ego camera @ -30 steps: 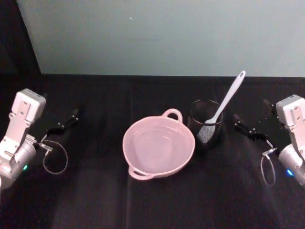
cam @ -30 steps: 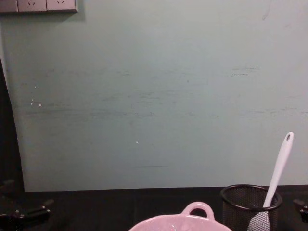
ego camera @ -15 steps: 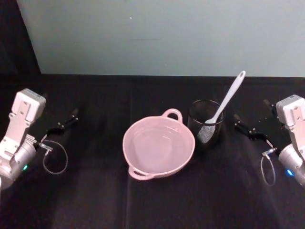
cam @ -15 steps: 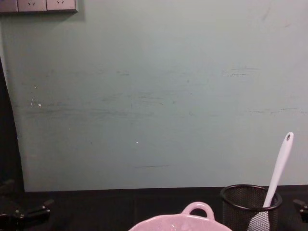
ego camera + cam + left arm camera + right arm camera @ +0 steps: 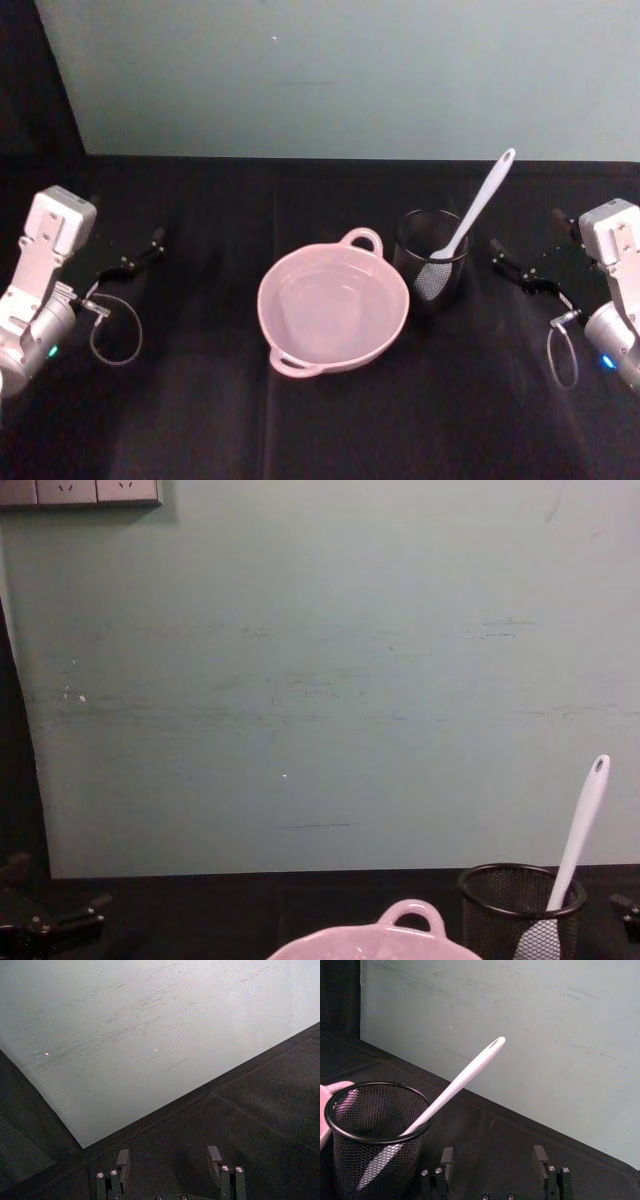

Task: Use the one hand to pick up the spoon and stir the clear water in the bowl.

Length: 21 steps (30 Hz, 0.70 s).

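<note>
Black-draped table (image 5: 200,400), pink bowl (image 5: 285,285), black mesh cup (image 5: 408,270) just beside it

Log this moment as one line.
spoon: leaning in mesh cup | bowl: left of cup | left gripper: open, far left | right gripper: open, right of cup

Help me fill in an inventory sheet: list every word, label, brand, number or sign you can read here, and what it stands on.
None: no word, label, brand, number or sign can be read.
The spoon, the bowl and the black mesh cup show plain surfaces.
The wall socket plates are too small to show any print.
The left gripper and right gripper, open at either side, show no lettering.
</note>
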Motion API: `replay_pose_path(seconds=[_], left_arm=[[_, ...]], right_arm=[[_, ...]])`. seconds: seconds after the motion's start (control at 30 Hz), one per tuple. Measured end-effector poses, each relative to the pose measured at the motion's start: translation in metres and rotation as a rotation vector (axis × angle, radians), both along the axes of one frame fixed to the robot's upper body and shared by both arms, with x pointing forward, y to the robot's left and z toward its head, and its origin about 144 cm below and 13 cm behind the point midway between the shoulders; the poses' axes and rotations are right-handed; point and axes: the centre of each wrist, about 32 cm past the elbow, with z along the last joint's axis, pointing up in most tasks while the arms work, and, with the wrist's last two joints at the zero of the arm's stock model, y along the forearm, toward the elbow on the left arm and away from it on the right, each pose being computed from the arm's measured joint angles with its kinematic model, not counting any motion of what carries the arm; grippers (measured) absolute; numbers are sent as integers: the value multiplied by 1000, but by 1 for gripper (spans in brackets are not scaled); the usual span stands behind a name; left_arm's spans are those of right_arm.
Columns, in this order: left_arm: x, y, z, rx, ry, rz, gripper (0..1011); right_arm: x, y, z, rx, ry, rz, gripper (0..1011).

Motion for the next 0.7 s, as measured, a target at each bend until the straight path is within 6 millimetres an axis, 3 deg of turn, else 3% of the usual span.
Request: replay_pose_path(seconds=[0.4,0.7], left_arm=[[0,0,0,0,0,0,1011],[0,0,0,0,0,0,1011]], right_arm=[[-22,-8,8,57,-33,-10,1003],[-30,-17,25,311,48,55,1003]])
